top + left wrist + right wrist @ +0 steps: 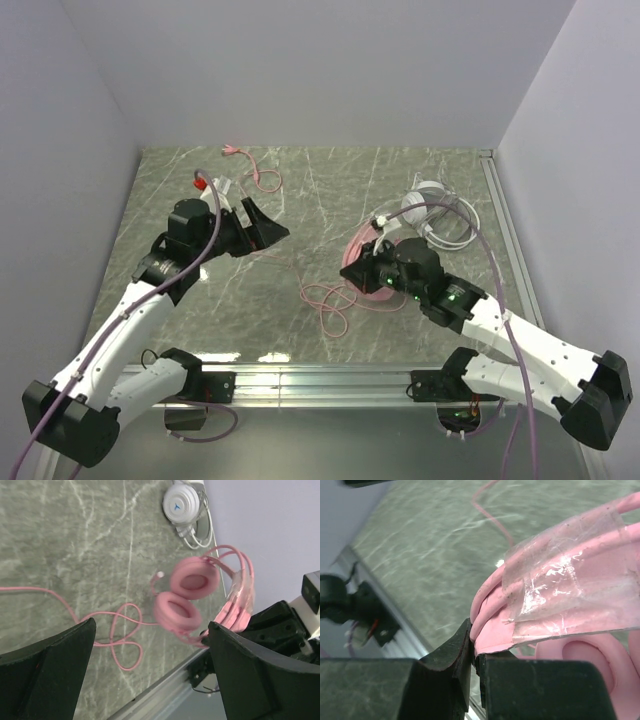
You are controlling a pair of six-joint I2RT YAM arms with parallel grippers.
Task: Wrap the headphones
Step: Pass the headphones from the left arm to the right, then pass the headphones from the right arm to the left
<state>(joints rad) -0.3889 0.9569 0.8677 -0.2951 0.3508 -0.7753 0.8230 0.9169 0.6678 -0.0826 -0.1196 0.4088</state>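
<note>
The pink headphones (374, 256) are held just above the table right of centre, their cups (192, 592) facing my left wrist camera. My right gripper (358, 272) is shut on the pink headband (560, 595), which has clear tape stuck on it; the jaws pinch its edge (475, 647). The long pink cord (325, 300) lies in loops on the table (117, 635) and runs towards the far left. My left gripper (264, 228) is open and empty, left of the headphones, its fingers (255, 675) wide apart. The white-grey headphones (425, 205) lie behind the pink ones with their thin cord (181, 505).
The pink cord's far end (250, 168) lies coiled near the back left. A small red and white object (203, 184) sits beside my left arm. A metal rail (320, 378) runs along the table's near edge. Walls close in on three sides.
</note>
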